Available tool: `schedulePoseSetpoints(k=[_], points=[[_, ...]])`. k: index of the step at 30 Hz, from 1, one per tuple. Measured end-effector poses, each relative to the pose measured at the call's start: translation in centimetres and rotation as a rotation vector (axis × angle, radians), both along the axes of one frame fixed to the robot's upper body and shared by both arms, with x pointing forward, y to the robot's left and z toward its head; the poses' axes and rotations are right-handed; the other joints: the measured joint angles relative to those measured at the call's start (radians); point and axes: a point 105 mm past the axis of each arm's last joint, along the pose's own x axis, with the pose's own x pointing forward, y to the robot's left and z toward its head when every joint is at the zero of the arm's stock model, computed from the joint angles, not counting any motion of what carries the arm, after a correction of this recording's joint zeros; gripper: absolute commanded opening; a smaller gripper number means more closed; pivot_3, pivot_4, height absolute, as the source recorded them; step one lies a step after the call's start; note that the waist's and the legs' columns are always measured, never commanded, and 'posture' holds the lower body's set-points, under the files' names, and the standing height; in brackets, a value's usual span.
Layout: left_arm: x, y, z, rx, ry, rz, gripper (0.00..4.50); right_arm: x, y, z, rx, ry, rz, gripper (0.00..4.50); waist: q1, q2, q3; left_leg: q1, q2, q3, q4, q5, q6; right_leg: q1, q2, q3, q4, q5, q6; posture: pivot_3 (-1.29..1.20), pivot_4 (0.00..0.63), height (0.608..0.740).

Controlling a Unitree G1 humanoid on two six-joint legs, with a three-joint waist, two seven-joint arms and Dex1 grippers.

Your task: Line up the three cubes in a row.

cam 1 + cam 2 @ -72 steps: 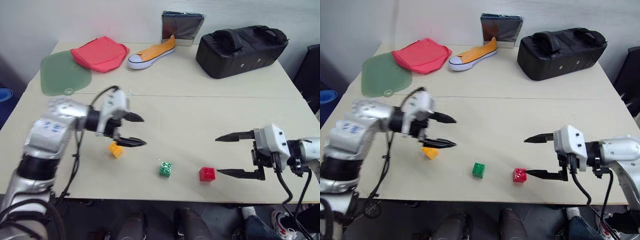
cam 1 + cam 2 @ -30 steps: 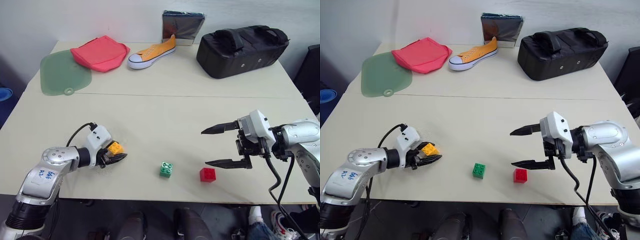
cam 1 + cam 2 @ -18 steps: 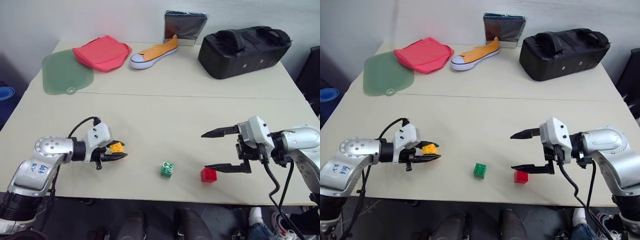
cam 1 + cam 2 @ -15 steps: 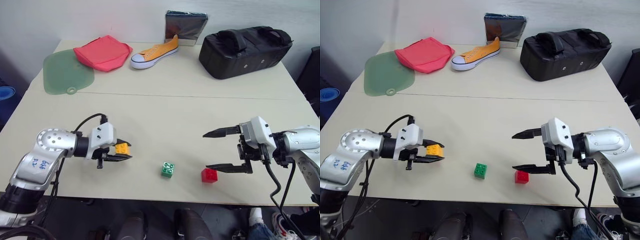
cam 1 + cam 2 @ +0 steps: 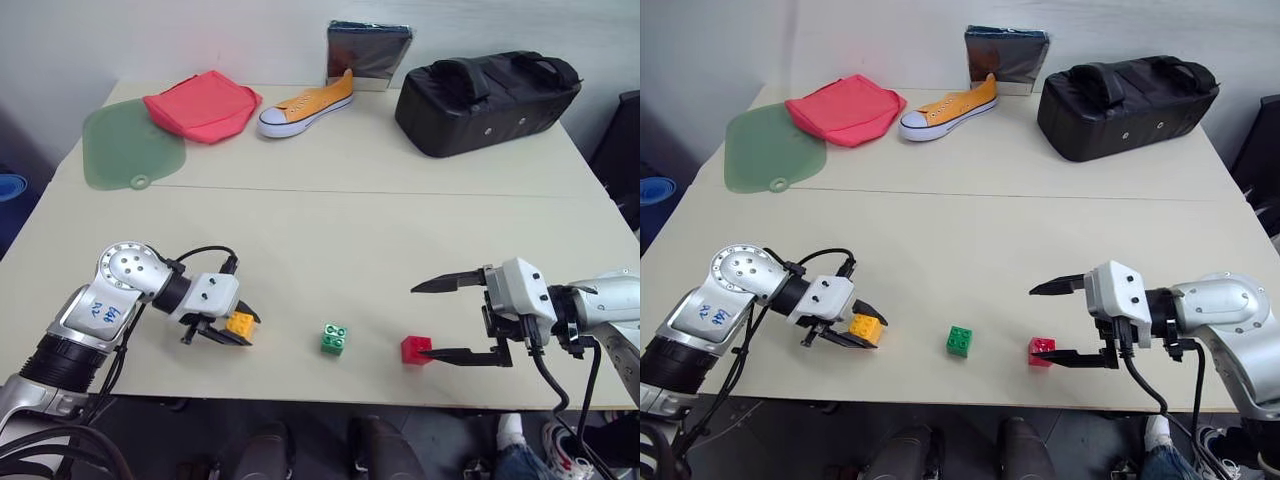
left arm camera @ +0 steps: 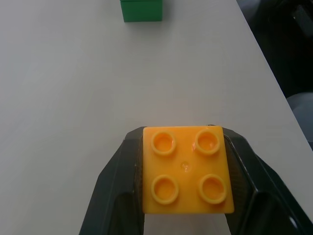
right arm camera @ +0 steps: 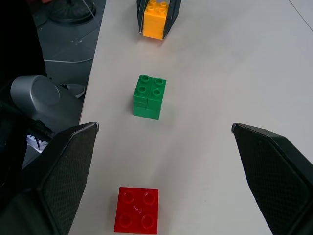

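- The yellow-orange cube (image 5: 864,327) is pinched between the two black fingers of the left gripper (image 5: 855,330), near the front edge of the table (image 5: 970,200), on the left side. I cannot tell if it touches the surface or hangs just above it.
- The green cube (image 5: 959,340) stands on the table in the middle, well apart from the yellow-orange one.
- The red cube (image 5: 1040,351) stands to the right of the green one, just beside the lower finger of the right gripper (image 5: 1063,322); this gripper is spread wide and holds nothing.
- Green and red are already roughly on one line parallel to the front edge.
- I judge that the step in hand is to bring the yellow-orange cube into this line, on the left of the green one.
- The next move calls for a short carry toward the green cube, keeping the studs up, then a gentle release without pushing the green cube away.
- Farther back lie an orange shoe (image 5: 945,107), a red cloth (image 5: 845,108), a green mat (image 5: 765,150) and a black bag (image 5: 1125,95).
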Motion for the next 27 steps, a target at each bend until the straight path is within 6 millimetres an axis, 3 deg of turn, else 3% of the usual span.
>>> schedulePoseSetpoints(k=[21, 27], points=[[1.4, -1.2, -0.9, -0.028, -0.059, 0.043, 1.53, -0.3, 0.1, -0.1, -0.017, -0.003, 0.023, 4.5, -0.001, 0.0, 0.0, 0.0, 0.0, 0.0, 0.0, 0.0, 0.0, 0.0, 0.0, 0.0, 0.001, 0.0, 0.0, 0.0, 0.15, 0.74], [1.5, -1.4, -1.1, -0.043, -0.033, 0.055, 3.46, -0.3, 0.1, -0.1, -0.017, -0.004, 0.02, 4.5, -0.001, 0.0, 0.0, 0.0, 0.0, 0.0, 0.0, 0.0, 0.0, 0.0, 0.0, 0.0, 0.001, 0.0, 0.0, 0.0, 0.15, 0.74]])
